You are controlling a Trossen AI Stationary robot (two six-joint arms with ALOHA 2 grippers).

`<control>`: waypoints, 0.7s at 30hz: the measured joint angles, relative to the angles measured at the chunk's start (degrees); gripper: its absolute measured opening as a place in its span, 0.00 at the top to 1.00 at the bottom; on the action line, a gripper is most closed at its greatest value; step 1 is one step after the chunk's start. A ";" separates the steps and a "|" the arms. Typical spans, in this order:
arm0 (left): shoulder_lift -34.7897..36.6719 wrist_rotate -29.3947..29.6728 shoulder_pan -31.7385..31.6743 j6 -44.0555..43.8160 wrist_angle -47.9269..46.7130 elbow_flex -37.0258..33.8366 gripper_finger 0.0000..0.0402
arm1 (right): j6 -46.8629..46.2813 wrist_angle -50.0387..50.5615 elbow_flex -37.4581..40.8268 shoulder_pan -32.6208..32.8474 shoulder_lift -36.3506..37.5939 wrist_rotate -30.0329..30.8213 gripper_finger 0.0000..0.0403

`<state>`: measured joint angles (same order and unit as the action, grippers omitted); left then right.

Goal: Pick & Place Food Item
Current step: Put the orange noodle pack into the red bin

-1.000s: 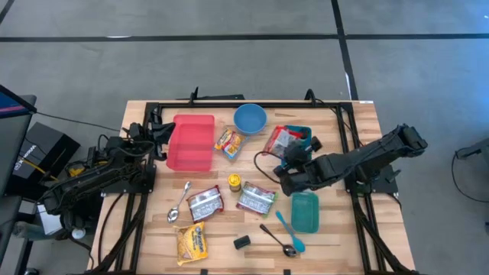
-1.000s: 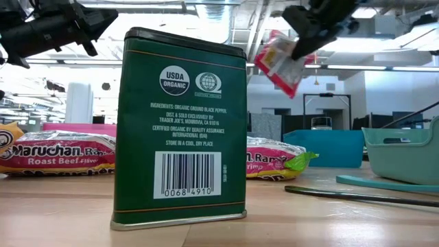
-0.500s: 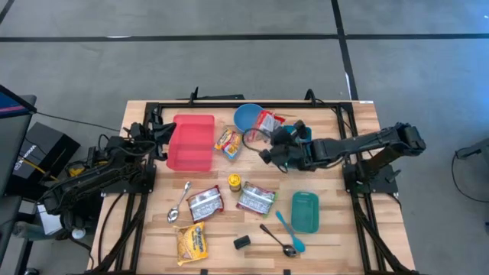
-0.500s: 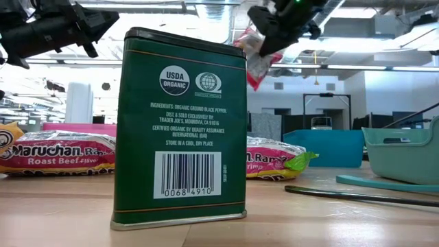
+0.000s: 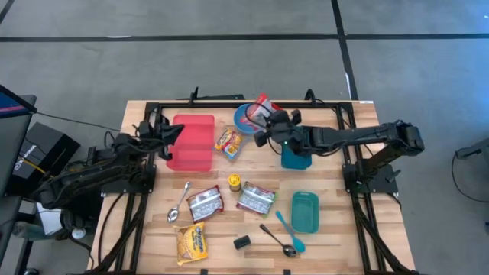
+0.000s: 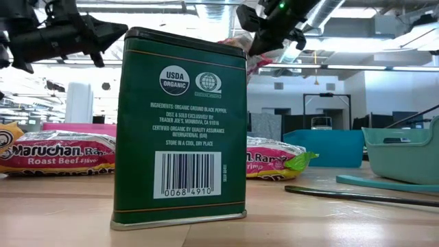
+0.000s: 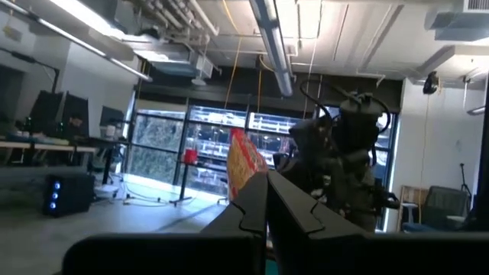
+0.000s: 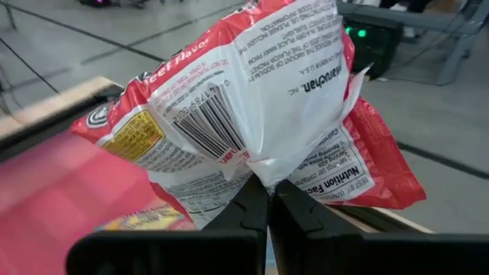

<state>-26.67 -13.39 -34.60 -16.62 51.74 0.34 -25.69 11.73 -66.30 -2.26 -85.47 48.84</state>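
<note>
Holding ramen pack (image 8: 252,107) clamped in right gripper (image 5: 263,122), raised over blue bowl (image 5: 246,117) near table's (image 5: 359,229) far edge | left gripper (image 5: 170,131) shut, empty, above red bin (image 5: 191,149) at left edge

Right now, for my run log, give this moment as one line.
right end effector: shut on ramen packet | above blue bowl | left end effector: shut, idle
</note>
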 joint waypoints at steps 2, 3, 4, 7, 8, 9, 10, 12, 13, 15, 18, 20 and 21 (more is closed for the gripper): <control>-3.37 0.00 0.36 0.02 2.86 0.02 1.00 | 0.02 -1.79 0.00 -0.49 0.00 -1.03 1.00; -5.22 0.00 0.56 0.03 4.35 0.01 1.00 | 0.02 -2.41 0.00 -0.67 0.00 -1.18 1.00; -7.09 0.00 0.71 0.04 5.91 0.00 1.00 | 0.02 -2.84 0.00 -0.89 0.00 -1.20 1.00; -12.60 0.00 1.20 0.06 10.21 0.17 1.00 | -0.18 -3.97 0.00 -1.39 -0.02 -1.22 1.00; -14.37 0.00 1.38 0.05 10.69 0.58 1.00 | -0.79 -4.08 0.00 -1.49 -0.02 -1.23 1.00; -16.09 0.00 1.59 0.07 11.25 1.15 1.00 | -1.29 -4.08 0.00 -1.61 -0.02 -1.23 1.00; -17.82 0.02 1.85 0.06 11.32 1.77 1.00 | -1.65 -4.07 0.00 -1.68 -0.07 -1.23 1.00; -21.30 0.02 2.53 0.04 11.24 3.16 1.00 | -2.18 -4.48 0.00 -1.66 -0.76 -1.20 1.00; -23.02 0.02 2.88 0.04 11.26 3.88 1.00 | -2.42 -4.78 0.00 -1.66 -1.25 -1.24 1.00; -26.03 0.02 3.56 0.04 11.29 5.21 1.00 | -2.69 -4.91 0.02 -1.66 -2.59 -1.24 1.00; -30.21 0.02 4.48 0.07 11.25 7.05 1.00 | -2.78 -6.18 0.00 -1.70 -5.02 -1.25 1.00; -32.63 0.02 5.05 0.07 11.33 8.23 1.00 | -2.81 -8.04 0.02 -1.96 -6.70 -1.27 1.00; -33.66 0.02 5.24 0.07 11.32 8.65 1.00 | -2.82 -8.56 0.02 -1.99 -7.28 -1.31 1.00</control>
<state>-60.34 -13.37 -29.36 -16.56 63.06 8.99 -28.51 3.17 -66.28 -4.25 -92.76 47.53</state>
